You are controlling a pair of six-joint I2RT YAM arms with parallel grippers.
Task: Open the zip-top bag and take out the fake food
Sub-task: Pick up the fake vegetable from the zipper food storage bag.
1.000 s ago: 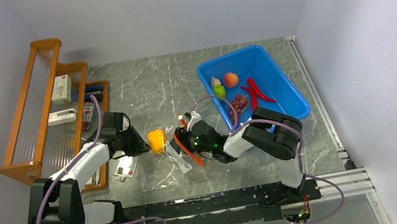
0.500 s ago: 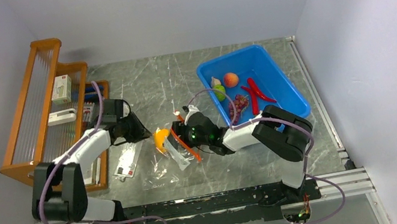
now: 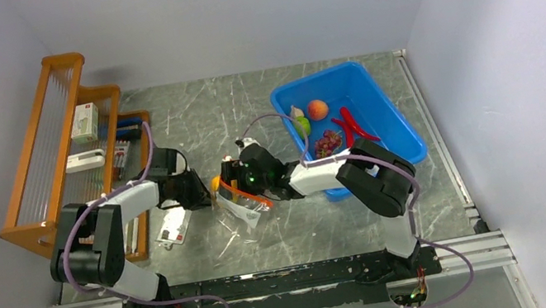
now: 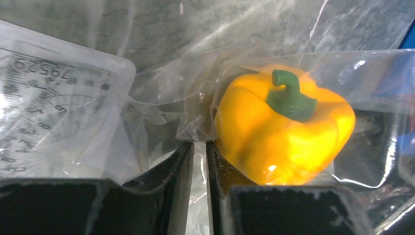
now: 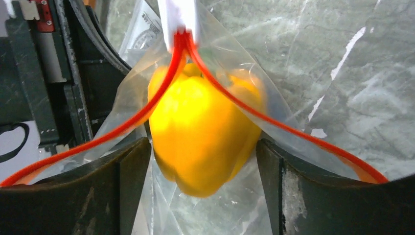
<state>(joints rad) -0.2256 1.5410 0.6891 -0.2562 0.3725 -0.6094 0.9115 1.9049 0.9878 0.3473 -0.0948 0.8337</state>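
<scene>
Two robot hands meet over a clear zip-top bag (image 4: 166,93) on the grey marbled surface (image 3: 245,108). The left hand (image 4: 199,147) is drawn narrow, its black fingers nearly together with a small gap still between them. An orange-yellow bell pepper (image 4: 279,137) with a green stem sits inside the bag, just ahead and to the right of those fingertips. Facing it, the right hand (image 5: 203,142) is spread wide at the bag's mouth, one finger on each side of the pepper; whether they press it cannot be told. The red zip strip (image 5: 180,44) parts just beyond this hand and runs back over both fingers. Well behind the right hand, beside its arm, a blue bin (image 3: 365,97) holds a peach (image 3: 317,109), lime (image 3: 302,125), garlic bulb (image 3: 295,112), purple grapes (image 3: 328,143) and red chillies (image 3: 353,125). A flat white card (image 3: 173,230) lies close under the left hand.
</scene>
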